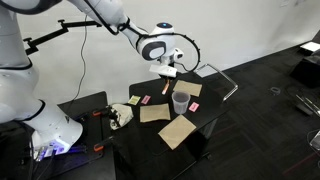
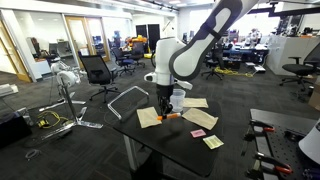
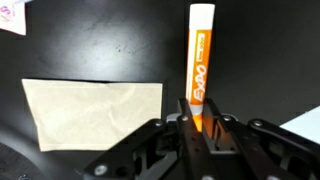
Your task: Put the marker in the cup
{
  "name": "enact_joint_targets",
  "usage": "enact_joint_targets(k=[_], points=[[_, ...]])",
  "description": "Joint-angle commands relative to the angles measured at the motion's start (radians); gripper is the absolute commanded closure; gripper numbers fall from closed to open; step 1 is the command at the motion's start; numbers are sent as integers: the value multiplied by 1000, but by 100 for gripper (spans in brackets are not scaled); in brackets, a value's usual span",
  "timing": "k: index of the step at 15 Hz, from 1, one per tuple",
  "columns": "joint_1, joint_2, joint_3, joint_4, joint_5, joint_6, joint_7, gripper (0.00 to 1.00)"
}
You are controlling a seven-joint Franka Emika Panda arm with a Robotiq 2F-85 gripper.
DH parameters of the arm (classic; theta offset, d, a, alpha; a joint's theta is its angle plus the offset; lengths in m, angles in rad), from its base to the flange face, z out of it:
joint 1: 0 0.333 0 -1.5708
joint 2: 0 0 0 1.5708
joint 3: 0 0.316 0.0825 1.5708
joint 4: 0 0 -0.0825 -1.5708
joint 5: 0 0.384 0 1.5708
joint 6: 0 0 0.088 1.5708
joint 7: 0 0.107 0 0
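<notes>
My gripper (image 3: 196,128) is shut on the orange marker (image 3: 199,62), which has a white end and sticks out past the fingertips in the wrist view. In an exterior view the gripper (image 1: 168,74) hangs over the black table (image 1: 215,112) with the marker (image 1: 165,88) pointing down, just up and to the left of the cup (image 1: 181,101). The cup is a small translucent tumbler standing upright on the table. It does not show in the wrist view. In an exterior view the gripper (image 2: 166,102) is low over the table's middle.
Brown paper sheets (image 1: 154,113) (image 1: 178,131) (image 3: 95,108) lie on the table, with small pink (image 1: 194,106) and yellow (image 2: 212,142) pieces. A metal frame (image 1: 225,80) stands at the table's far edge. An office chair (image 2: 97,70) stands on the floor.
</notes>
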Motion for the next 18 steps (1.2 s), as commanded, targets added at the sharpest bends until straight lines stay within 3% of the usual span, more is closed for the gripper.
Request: enact_joint_targets(k=[1, 6, 12, 17, 18], points=[[0, -138, 1, -54, 36, -40, 71, 95], [11, -255, -25, -72, 37, -57, 170, 95], [18, -360, -37, -101, 128, -36, 204, 95], [41, -466, -59, -148, 134, -70, 261, 95], [45, -393, -66, -99, 117, -39, 236, 81]])
